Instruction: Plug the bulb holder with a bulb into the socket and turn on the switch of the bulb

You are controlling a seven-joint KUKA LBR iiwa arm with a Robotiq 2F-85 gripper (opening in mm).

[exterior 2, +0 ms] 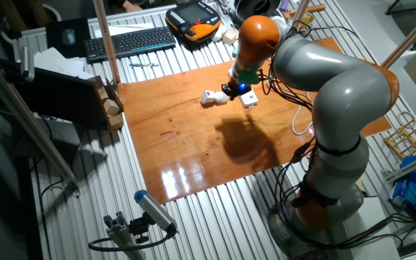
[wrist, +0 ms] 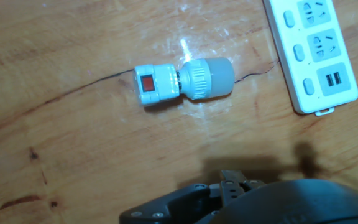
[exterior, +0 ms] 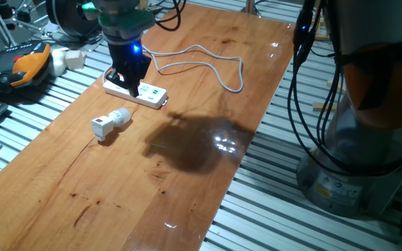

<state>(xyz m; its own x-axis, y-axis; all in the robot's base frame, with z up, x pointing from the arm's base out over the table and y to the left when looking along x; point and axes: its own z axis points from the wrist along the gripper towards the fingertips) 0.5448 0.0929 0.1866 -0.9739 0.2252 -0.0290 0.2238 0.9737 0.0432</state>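
Observation:
The bulb holder lies on its side on the wooden table, red switch facing up, with the stubby white bulb screwed into it. In the hand view the holder and bulb lie left of the power strip. The strip lies flat just behind them, its cable looping away. My gripper hovers over bare table, above and beside the bulb, empty, with its fingers together. Only its dark tip shows at the bottom of the hand view.
An orange teach pendant and a white adapter block lie off the table's far-left corner. A keyboard sits beyond the table. The arm's base stands by the table's right edge.

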